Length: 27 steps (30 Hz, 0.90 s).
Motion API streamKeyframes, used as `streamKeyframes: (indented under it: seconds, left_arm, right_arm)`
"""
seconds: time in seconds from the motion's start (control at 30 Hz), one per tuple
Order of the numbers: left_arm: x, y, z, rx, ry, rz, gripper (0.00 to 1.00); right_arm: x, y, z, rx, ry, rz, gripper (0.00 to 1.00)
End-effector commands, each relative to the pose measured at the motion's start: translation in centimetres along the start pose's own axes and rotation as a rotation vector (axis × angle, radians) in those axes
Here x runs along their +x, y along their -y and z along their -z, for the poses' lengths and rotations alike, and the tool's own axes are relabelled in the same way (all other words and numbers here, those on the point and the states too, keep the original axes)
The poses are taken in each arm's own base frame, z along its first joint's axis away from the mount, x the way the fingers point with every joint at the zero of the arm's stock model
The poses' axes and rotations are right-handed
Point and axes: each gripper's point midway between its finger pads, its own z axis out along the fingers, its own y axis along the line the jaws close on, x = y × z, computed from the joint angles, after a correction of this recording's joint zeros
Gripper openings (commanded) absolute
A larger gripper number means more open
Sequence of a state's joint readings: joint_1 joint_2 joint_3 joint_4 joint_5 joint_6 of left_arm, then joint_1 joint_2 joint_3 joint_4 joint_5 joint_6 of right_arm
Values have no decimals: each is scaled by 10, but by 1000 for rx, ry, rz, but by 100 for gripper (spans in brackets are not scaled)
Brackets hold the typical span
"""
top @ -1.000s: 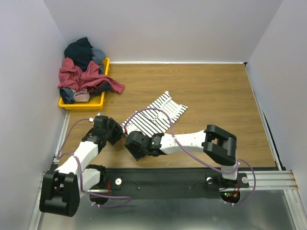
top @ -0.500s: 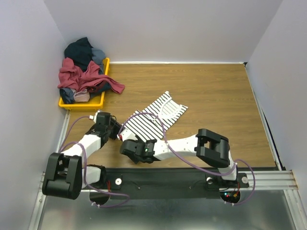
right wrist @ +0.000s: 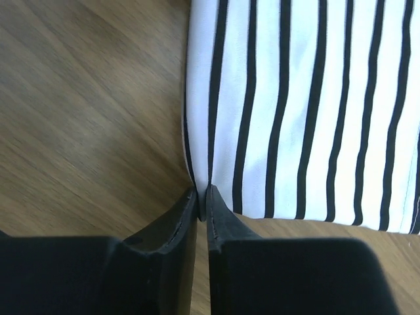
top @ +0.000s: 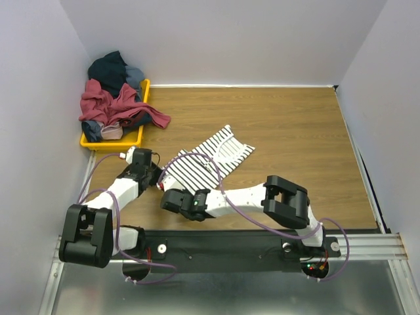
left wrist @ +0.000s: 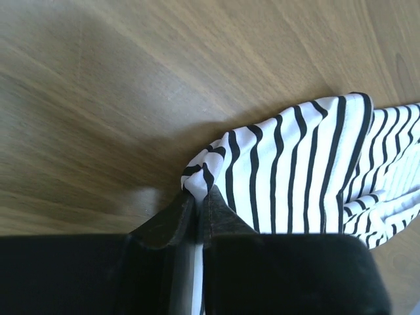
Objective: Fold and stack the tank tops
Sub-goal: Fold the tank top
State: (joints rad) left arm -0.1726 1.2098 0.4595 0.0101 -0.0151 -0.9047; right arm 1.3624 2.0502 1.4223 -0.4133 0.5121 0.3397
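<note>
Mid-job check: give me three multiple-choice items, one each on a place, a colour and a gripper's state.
1. The yellow plastic tray sits: A. far left on the wooden table; B. near right; C. centre.
2. The spread-out cloth tank top is: A. plain red; B. white with thin dark stripes; C. plain blue.
3. The left gripper is: A. wide open; B. holding the tray; C. shut on the tank top's corner.
Answers: A, the top view shows it there; B, both wrist views show stripes; C, its fingers pinch the cloth.
</note>
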Motion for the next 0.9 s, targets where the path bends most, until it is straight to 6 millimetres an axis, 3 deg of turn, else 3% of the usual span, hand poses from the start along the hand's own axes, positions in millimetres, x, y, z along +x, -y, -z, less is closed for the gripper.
streamKeyframes:
  seconds: [0.0, 0.3, 0.43, 0.63, 0.77, 0.87]
  left_arm:
    - [-48, 13, 11, -17, 150, -1, 3]
    - [-114, 16, 46, -75, 290, -19, 0]
    - [-145, 51, 70, 3, 348, -47, 0]
    - [-157, 97, 74, 111, 315, -69, 0]
    - [-147, 131, 69, 150, 288, -102, 0]
    - [-132, 158, 63, 168, 262, -127, 0]
  right_arm:
    - [-23, -28, 12, -133, -7, 5, 11]
    - [-103, -115, 61, -564, 60, -94, 10]
    - [-129, -130, 82, -662, 93, -129, 10]
    - [-148, -110, 94, -717, 115, -230, 10]
    - [-162, -84, 101, -759, 146, -320, 10]
    - [-172, -43, 108, -781, 186, -410, 10]
